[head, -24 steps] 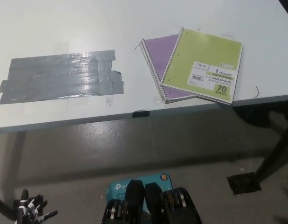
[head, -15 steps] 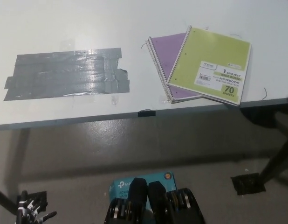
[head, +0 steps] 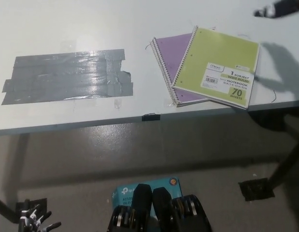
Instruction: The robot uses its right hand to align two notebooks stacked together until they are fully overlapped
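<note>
Two notebooks near the desk's (head: 67,29) front edge, right of centre in the frame: green notebook (head: 218,65) on top, rotated and shifted right, purple notebook (head: 173,58) underneath, showing at the left with its spiral binding exposed; overlapped but not lined up yet, so alignment barely begun by the look of it. Best approach, judged from the layout: flat fingertip contact on the green cover near its right edge, gentle push toward frame left with a slight turn so both spiral edges run parallel, light downward pressure only, to slide the top book without dragging the purple one; caution near the front edge, where the green corner sits close to the drop. Right hand (head: 276,8) only partly in view at the upper right corner, dark and blurred, above the desk and well apart from the notebooks, shadow cast beside them; spread or pressed together cannot be told. Left hand (head: 36,220) resting low at the lower left, off the desk, fingers apart, holding nothing. Grey tape patch (head: 67,77) at the left, uninvolved
</note>
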